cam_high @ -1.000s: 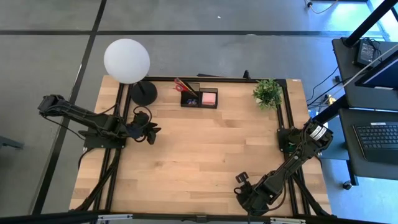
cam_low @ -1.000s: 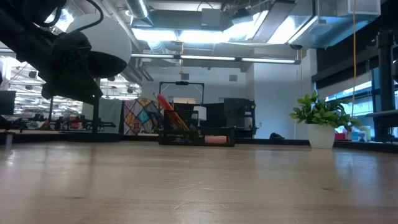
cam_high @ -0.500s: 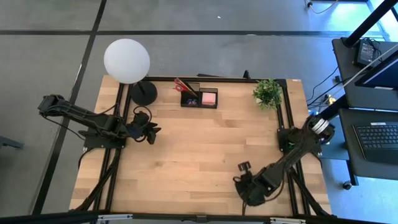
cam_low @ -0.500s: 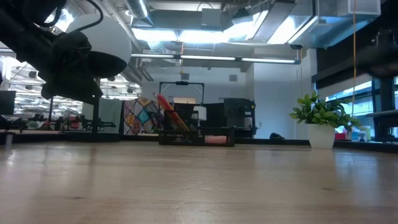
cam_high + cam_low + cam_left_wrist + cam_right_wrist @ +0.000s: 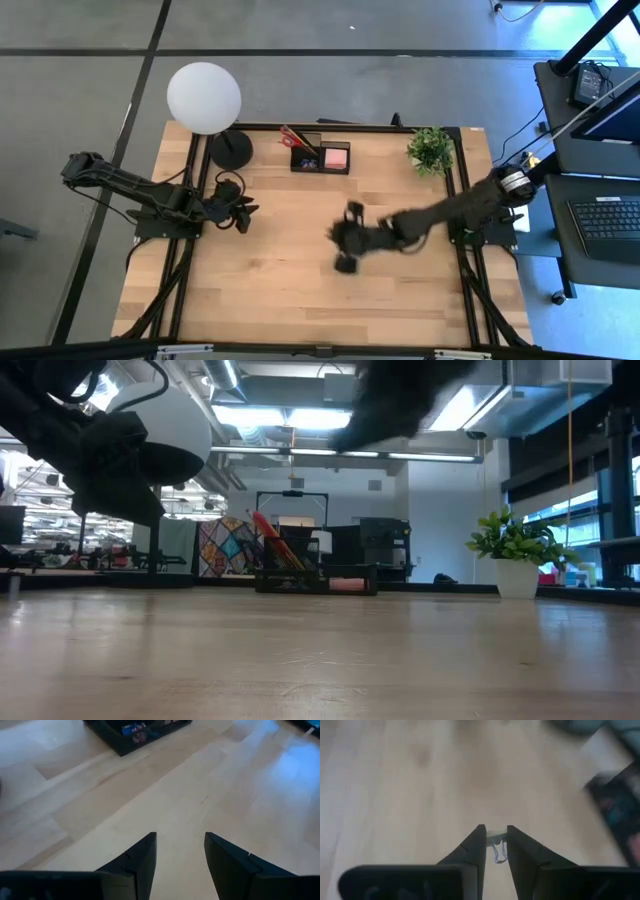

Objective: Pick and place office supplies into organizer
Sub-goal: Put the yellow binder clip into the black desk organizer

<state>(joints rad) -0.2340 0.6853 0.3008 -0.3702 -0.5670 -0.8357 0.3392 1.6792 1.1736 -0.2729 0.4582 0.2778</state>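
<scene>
Right gripper: the right gripper (image 5: 494, 840) hangs over the middle of the counter (image 5: 300, 290), a little toward the right edge. Its fingers are clenched on a small clip (image 5: 496, 851), pinched at the top, with thin wire loops hanging below.
How the clip handles: I judge it very light and stiff, but tiny and smooth, so it could slip or turn between the pads. Taking it by the flat top, as now, seems the safest place.
Left gripper: the left gripper (image 5: 180, 850) waits near the left edge, its fingers apart and nothing between them.
Organizer: the organizer (image 5: 320, 157) stands at the far edge, just beside the lamp base (image 5: 231, 149). Red scissors (image 5: 295, 136) and a pink pad (image 5: 336, 156) are already inside.
Plant: the potted plant (image 5: 431, 149) is at the far right corner.
Views: only the right wrist view shows the clip. The high view shows the arm placement, but there the gripper is blurred. The low view shows the scissors standing upright in the organizer.
</scene>
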